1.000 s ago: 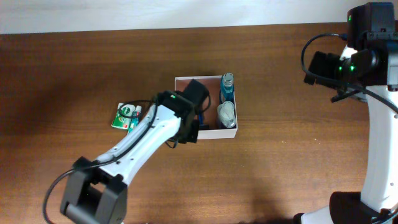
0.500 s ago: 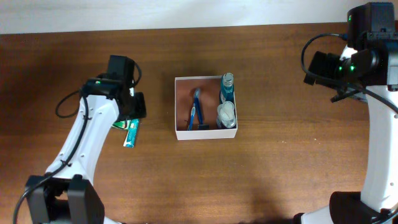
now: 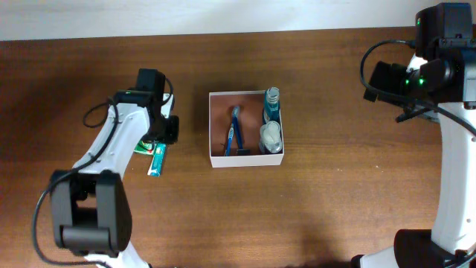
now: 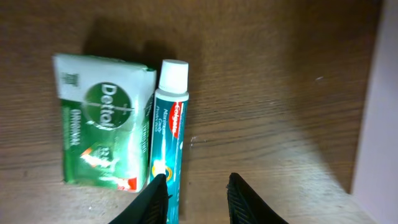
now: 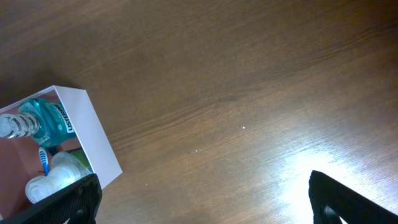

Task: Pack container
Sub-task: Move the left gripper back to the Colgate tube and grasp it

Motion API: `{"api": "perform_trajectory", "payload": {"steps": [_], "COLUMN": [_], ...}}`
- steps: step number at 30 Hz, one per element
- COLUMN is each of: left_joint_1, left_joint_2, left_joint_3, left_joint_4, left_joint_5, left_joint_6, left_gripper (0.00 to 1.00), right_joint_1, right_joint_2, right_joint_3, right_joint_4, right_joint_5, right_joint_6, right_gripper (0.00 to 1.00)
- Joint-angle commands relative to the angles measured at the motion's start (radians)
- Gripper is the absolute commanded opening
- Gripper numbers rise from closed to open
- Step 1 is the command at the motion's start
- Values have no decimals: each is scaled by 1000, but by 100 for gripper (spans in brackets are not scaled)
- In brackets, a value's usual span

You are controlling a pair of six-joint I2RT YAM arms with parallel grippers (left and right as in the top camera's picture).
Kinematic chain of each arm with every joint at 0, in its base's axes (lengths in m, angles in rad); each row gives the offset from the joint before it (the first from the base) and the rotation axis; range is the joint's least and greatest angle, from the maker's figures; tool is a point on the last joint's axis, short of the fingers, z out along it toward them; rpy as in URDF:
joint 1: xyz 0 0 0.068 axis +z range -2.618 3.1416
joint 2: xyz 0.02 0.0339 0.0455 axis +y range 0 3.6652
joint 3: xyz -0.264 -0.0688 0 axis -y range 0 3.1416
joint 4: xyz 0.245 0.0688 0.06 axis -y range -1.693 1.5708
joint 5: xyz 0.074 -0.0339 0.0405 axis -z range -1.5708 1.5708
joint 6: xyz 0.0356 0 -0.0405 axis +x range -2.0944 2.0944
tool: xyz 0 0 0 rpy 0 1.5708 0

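Container (image 3: 246, 160): square, shallow, open-top, with thin white walls and a pinkish-brown floor; sitting flat on the wood.
Contents: blue toothbrush (image 3: 233, 130) lying lengthwise near the middle; teal bottle (image 3: 272, 104) along one side wall; pale, clear-white bottle (image 3: 271, 138) just beside it on the same wall.
Bare floor: strip on the side away from the bottles.
Toothpaste tube (image 4: 166, 155): white and teal, white cap, lying flat, well apart from container, beyond the wall farthest from the bottles.
Green soap pack (image 4: 102, 137): just beside the tube, on its side away from container.
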Motion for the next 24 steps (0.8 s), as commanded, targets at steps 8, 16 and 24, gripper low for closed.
{"api": "perform_trajectory", "payload": {"steps": [8,16,24], "left_joint_1": [55,59,59], "left_joint_2": [103,159,166], "left_joint_3": [-4,-4,-4], "left_joint_4": [29,51,58], "left_joint_5": [-21,-15,-14], "left_joint_6": [26,27,26], "left_gripper": [32,33,33], "right_joint_1": [-6,-6,-6], "right_joint_2": [3,3,3], "right_joint_3": [5,5,5], "right_joint_4": [2,2,2], "right_joint_5": [9,9,9], "right_joint_6": [-7,-7,-7], "right_gripper": [98,98,98]}}
